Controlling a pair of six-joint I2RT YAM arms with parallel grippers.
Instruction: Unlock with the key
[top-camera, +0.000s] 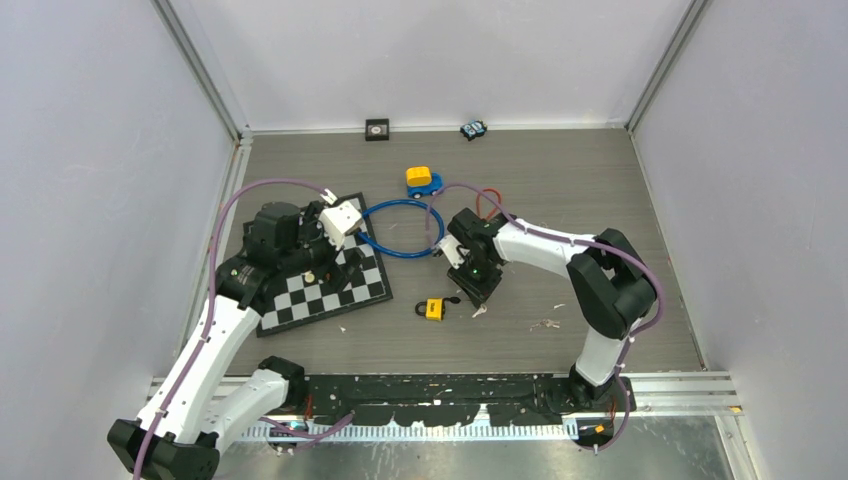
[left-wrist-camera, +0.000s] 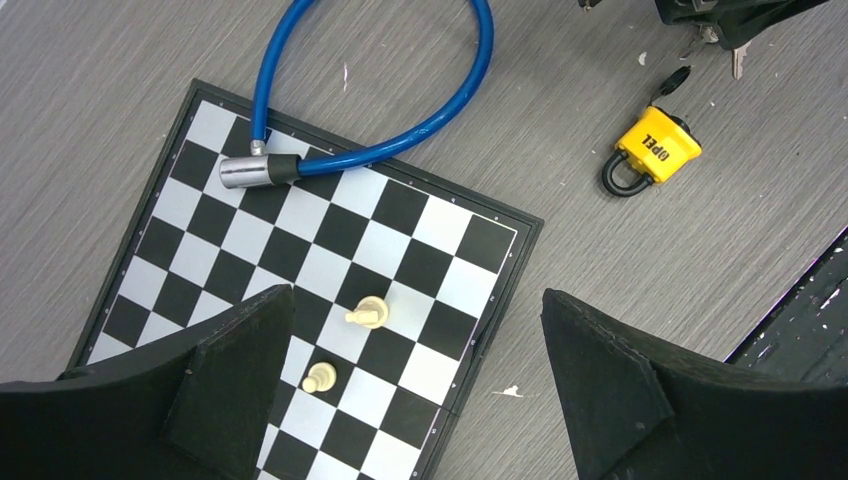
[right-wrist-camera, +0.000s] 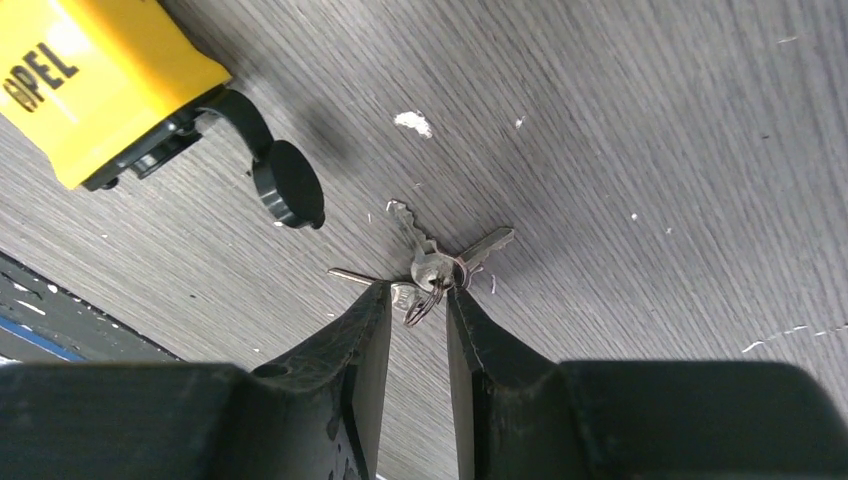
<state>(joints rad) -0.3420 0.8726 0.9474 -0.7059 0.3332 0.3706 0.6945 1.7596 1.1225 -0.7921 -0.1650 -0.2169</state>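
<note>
A yellow padlock (right-wrist-camera: 90, 90) lies flat on the grey table, its black keyhole cover (right-wrist-camera: 288, 185) swung aside. In the top view the padlock (top-camera: 434, 309) sits just right of the chessboard. A small bunch of silver keys (right-wrist-camera: 435, 268) on a ring lies on the table to the right of the padlock. My right gripper (right-wrist-camera: 417, 290) is down at the table, its jaws closed in on the key heads and ring, the blades fanning out beyond the tips. My left gripper (left-wrist-camera: 415, 370) hangs wide open above the chessboard's right edge, holding nothing.
A black-and-white chessboard (top-camera: 325, 290) with two pale pieces (left-wrist-camera: 368, 312) lies at the left. A blue cable lock (top-camera: 369, 240) loops from its corner. A yellow toy car (top-camera: 422, 180), a small black box (top-camera: 377, 129) and a small toy (top-camera: 473, 129) sit farther back.
</note>
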